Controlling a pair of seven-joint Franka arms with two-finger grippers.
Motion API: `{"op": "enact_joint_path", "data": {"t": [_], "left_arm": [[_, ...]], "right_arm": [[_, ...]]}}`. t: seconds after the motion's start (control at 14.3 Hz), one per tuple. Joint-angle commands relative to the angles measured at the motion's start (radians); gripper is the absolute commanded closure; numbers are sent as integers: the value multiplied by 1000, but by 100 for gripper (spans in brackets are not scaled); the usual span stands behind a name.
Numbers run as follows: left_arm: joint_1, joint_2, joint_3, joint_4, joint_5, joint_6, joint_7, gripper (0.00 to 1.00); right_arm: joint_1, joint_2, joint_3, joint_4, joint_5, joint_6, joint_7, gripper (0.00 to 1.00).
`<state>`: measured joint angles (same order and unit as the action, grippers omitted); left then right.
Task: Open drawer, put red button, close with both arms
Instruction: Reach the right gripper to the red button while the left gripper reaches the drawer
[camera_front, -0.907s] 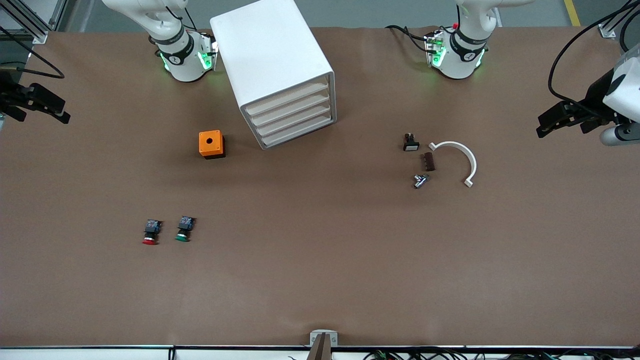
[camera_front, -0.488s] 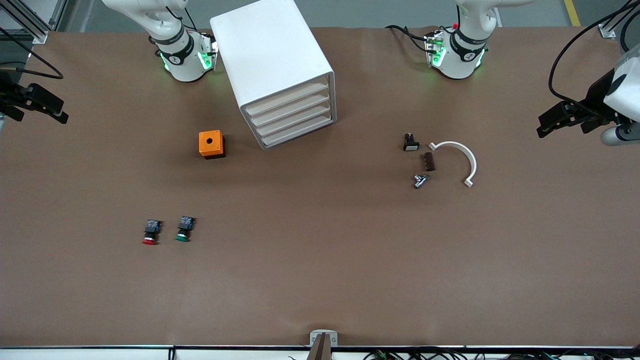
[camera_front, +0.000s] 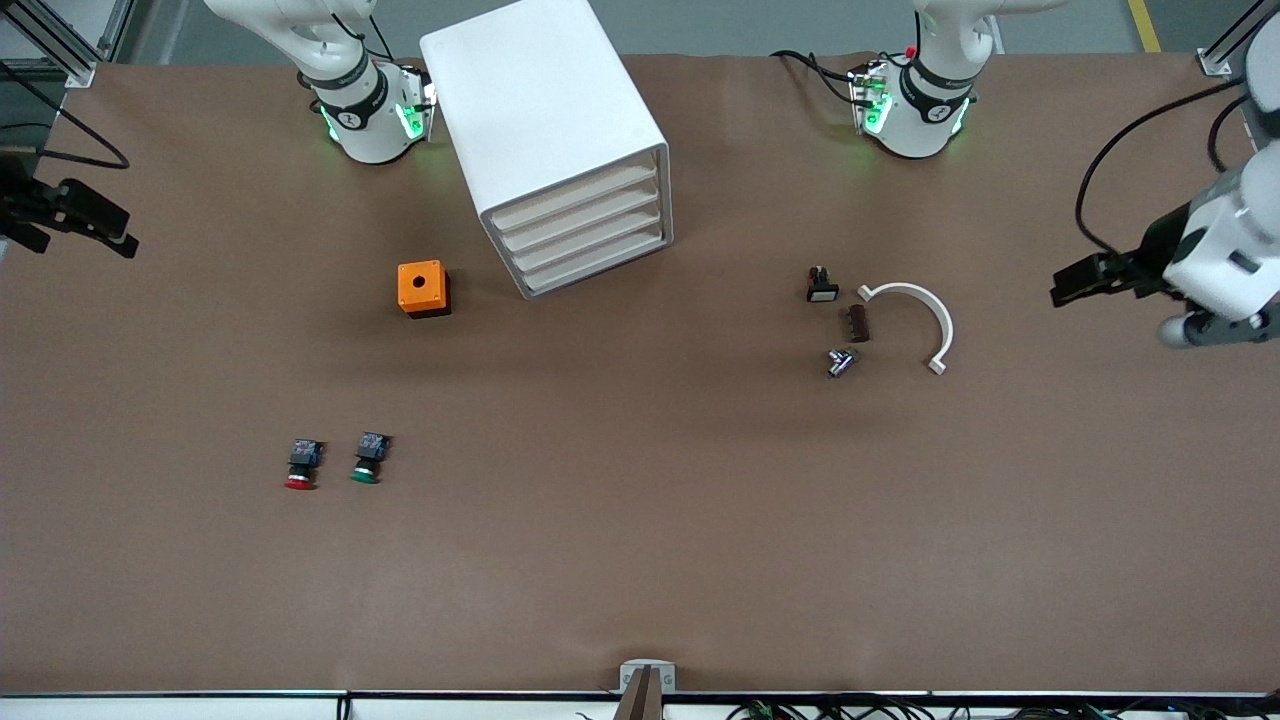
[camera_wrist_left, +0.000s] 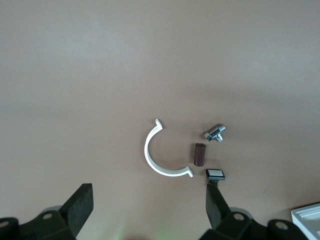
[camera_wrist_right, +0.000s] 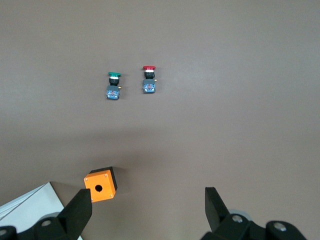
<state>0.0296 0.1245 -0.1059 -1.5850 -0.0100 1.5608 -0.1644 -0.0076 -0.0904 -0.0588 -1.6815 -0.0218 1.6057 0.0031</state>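
The white cabinet (camera_front: 555, 140) stands between the two arm bases, angled, with its four drawers (camera_front: 585, 232) all pushed in. The orange box (camera_front: 423, 288) with a hole in its top sits just beside the cabinet, toward the right arm's end. The red button (camera_front: 302, 465) lies on the table (camera_front: 640, 520) well nearer the front camera than the cabinet, cap toward that camera; the green button (camera_front: 369, 458) lies just beside it, apart. Bare table lies between the buttons and the cabinet.

Toward the left arm's end sits a cluster: a white curved clip (camera_front: 920, 318), a small brown block (camera_front: 857, 323), a metal fitting (camera_front: 840, 361) and a black switch (camera_front: 821, 286), near one another.

The right gripper (camera_wrist_right: 147, 207) hangs over its table edge, jaws spread wide, holding nothing. The left gripper (camera_wrist_left: 148, 205) hangs over its end, jaws likewise wide apart and empty
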Motion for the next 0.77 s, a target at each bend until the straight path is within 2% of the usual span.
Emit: {"op": "enact_joint_path", "data": {"t": [0.0,0.21,0.28,0.42,0.7], "left_arm": [[-29,102,-21,23,2,-4,-21,1],[-130,171,-26,26,-2,-7,-160,1],[-151,188,-26,43,-33,-8,-231,1],[-216,265,-23,115,-215,-30,-460,1],[-335,420,-21,230,-451,-28,-935,1]], "right_arm": [[-20,76,13,31,-17,14,-2,0],[-18,101,13,31,-14,25,-2,0],[-18,139,13,31,-15,37,-2,0],[-15,199,13,46,2,87,1,0],[-25,322,14,17,66,273,12,0]]}}
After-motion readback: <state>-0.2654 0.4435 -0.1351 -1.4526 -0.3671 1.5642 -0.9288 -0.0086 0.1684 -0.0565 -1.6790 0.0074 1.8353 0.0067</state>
